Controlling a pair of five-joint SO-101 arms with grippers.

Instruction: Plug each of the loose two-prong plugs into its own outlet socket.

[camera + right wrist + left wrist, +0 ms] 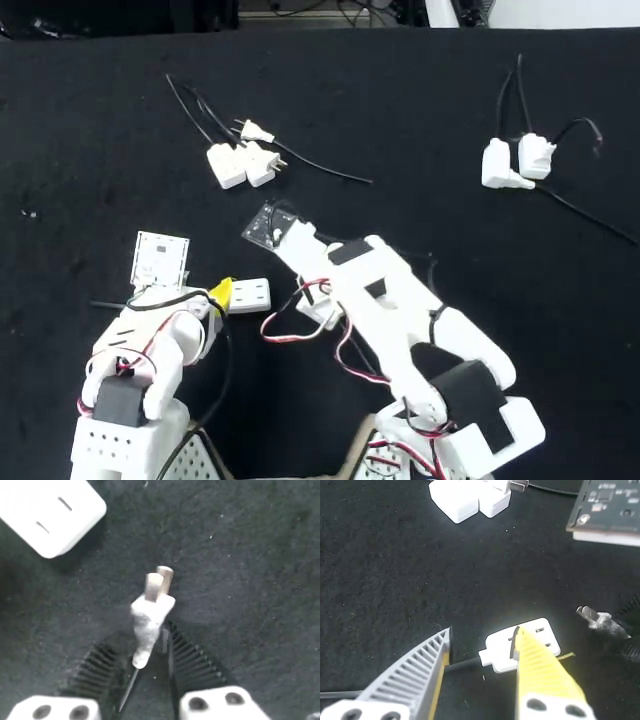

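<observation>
1. Plug (149, 614), white with 2 metal prongs, sits clamped between the black fingers (192, 652) of the right gripper (150, 637). The prongs point away from the wrist, and a thin cord runs back between the fingers.
2. White outlet socket (50, 512), with 4 slots facing up, lies flat on the black table (420, 120). It is near the held plug but apart from it, and the prongs are not in the slots.
3. Left gripper (482, 632) stands partly open and grasps nothing. Its yellow finger (540, 665) lies across the socket's top face; whether it presses on the face or hangs just above it cannot be told. Its grey finger (415, 670) sits off to the socket's side, clear of it. The socket's black cord (462, 666) passes between the 2 fingers.
4. From the high view, the socket lies between the 2 arms, just beside the yellow finger's tip. The circuit board (270, 228) on the right arm's wrist sits a little farther up the table.
5. White blocks (240, 165), 2 in number, lie side by side and touching farther up the table. A loose plug (255, 130) rests just beside them, trailing a black cord.
6. White pieces (515, 160), also 2 and touching, lie well apart toward the high view's right edge with black cords attached. Whether they are joined cannot be told.
</observation>
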